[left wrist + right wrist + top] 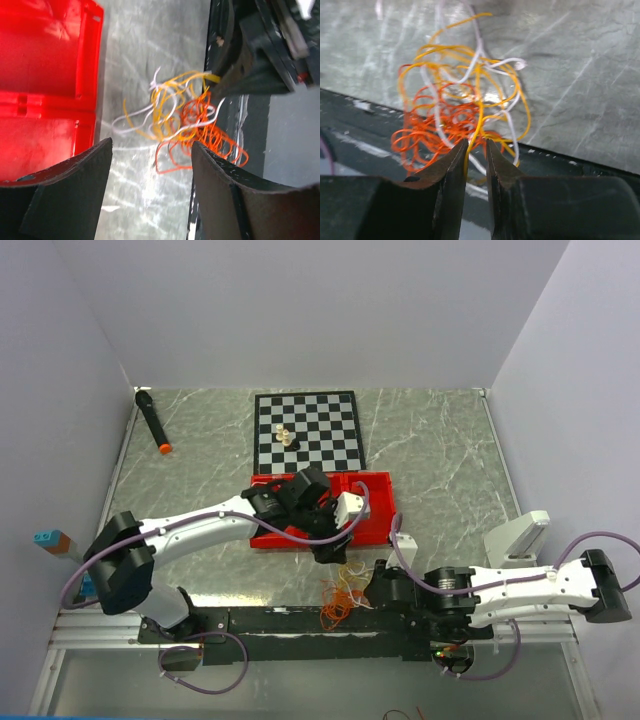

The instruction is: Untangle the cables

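Cables (340, 602) tangled at the near edge of the table (430, 450), near the red tray (375, 483).
Closing on one yellow-orange strand (480, 112), the right gripper (476, 146) is apparently about to anchor the knot, through which white and red-orange cords also wind; the left gripper (150, 150) hangs over it, jaws spread wide and holding nothing, likely placed to pick a free loop and draw it clear.

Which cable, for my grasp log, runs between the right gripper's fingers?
The yellow-orange cable: only it passes between the right gripper fingers; the white cable and red-orange cable lie outside.
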Tool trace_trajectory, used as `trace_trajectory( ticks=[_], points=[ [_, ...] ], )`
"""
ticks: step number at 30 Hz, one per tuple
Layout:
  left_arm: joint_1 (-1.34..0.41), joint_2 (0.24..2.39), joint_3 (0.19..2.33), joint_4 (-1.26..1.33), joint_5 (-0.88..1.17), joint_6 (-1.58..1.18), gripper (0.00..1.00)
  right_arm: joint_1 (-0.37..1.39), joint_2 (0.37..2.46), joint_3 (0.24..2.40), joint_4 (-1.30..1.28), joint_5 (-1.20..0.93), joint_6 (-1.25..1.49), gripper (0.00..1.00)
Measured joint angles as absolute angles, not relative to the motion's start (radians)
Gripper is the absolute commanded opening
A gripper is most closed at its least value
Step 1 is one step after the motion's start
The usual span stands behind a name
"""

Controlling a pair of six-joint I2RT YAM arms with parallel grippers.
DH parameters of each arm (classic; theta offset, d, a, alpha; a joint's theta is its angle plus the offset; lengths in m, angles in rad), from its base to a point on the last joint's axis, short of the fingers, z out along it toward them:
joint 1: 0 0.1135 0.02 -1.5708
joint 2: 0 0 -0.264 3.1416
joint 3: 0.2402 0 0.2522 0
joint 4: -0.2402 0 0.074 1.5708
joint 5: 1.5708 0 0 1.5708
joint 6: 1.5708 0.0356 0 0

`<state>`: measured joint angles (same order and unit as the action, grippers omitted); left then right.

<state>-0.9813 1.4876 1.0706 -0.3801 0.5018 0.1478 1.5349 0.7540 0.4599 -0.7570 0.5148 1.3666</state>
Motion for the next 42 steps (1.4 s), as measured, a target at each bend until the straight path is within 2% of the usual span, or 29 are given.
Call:
trace_trajectory(
  ticks=[6,12,16,18,25,31,35,38,42],
  points=[
    [-1.014,1.533,1.071,-0.297,0.518,0.105,0.7,1.554,0.709,0.516,-0.793,0.516,1.364,0.27],
    [-1.039,1.602,1.071,-0.255,0.528,0.088,0.7,1.577,0.692,0.516,-0.802,0.516,1.375,0.07],
    [-1.065,1.634,1.072,-0.25,0.517,0.095,0.69,1.6,0.706,0.516,-0.811,0.524,1.391,0.03],
    [-1.076,1.641,1.073,-0.253,0.504,0.109,0.63,1.613,0.712,0.516,-0.826,0.53,1.408,0.0],
    [-1.103,1.632,1.119,-0.3,0.439,0.164,0.55,1.626,0.747,0.492,-0.96,0.532,1.61,0.0],
    [-1.137,1.626,1.13,-0.335,0.421,0.187,0.37,1.627,0.757,0.465,-1.034,0.541,1.747,0.0],
    [-1.156,1.626,1.131,-0.373,0.42,0.202,0.32,1.627,0.734,0.462,-1.107,0.542,1.842,0.0],
    [-1.155,1.622,1.135,-0.418,0.419,0.214,0.35,1.627,0.716,0.443,-1.131,0.542,1.879,0.0],
    [-1.151,1.594,1.147,-0.476,0.422,0.227,0.59,1.627,0.718,0.43,-1.166,0.539,1.924,0.0]
  ],
)
